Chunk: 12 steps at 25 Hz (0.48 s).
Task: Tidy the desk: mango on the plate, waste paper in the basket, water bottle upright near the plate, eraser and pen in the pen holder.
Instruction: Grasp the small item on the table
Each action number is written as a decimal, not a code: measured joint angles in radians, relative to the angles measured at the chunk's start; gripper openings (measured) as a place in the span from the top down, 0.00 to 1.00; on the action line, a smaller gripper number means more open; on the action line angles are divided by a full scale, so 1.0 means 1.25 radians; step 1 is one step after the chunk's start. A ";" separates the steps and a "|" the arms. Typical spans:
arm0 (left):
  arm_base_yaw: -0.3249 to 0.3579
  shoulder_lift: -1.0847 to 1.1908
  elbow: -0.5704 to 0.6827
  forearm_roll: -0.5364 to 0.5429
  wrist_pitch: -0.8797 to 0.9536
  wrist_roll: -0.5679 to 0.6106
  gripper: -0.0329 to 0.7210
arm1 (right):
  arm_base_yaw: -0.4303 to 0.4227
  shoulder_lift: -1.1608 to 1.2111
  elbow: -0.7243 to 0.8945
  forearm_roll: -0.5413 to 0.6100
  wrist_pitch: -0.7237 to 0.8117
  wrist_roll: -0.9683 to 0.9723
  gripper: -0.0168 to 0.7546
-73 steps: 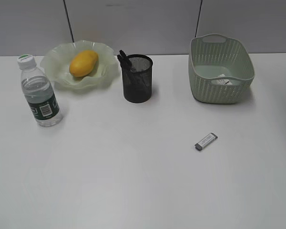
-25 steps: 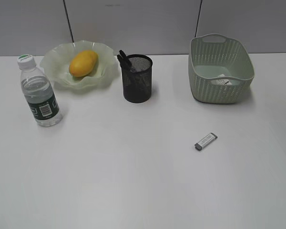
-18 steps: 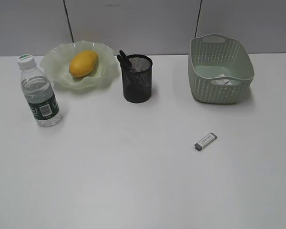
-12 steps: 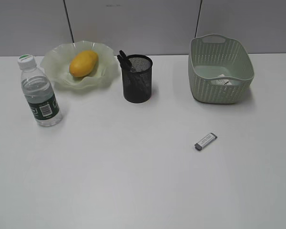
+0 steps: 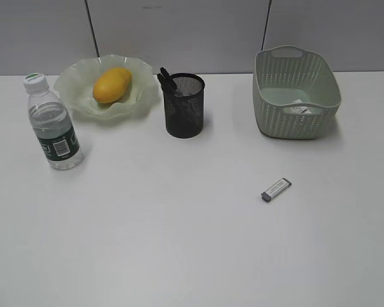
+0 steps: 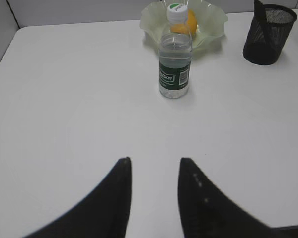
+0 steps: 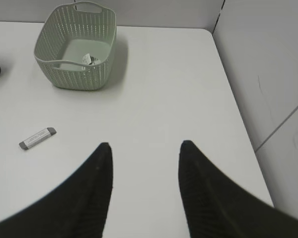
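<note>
— Where's the eraser?
— Flat on the bench, apart from the basket and the pen holder.
— And the pincers?
— Left pincer and right pincer both hang apart, gripping nothing.

Both grippers hover, jaws parted, empty.

Counter: white, plain surface. Standing or lying directly on it: water bottle, upright, far left; plate, far left, just behind the bottle; pen holder, far centre, right of the plate; basket, far right; eraser, lying flat, right of centre, nearer than the basket and well apart from it.
</note>
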<state>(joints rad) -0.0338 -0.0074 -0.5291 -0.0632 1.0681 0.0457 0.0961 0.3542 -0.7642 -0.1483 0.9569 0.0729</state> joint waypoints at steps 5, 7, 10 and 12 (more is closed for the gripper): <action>0.000 0.000 0.000 0.000 0.000 0.000 0.63 | 0.000 -0.090 0.096 0.001 0.004 0.034 0.51; 0.000 0.000 0.000 0.000 0.000 0.000 0.63 | 0.000 -0.118 0.136 0.004 0.005 0.043 0.51; 0.000 0.000 0.000 0.000 0.000 0.000 0.63 | 0.000 -0.153 0.174 0.004 0.007 0.052 0.51; 0.000 0.000 0.000 0.000 0.000 0.000 0.63 | -0.004 -0.167 0.183 0.005 0.008 0.055 0.51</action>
<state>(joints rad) -0.0338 -0.0074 -0.5291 -0.0632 1.0681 0.0457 0.0908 0.1450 -0.5355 -0.1416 0.9669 0.1411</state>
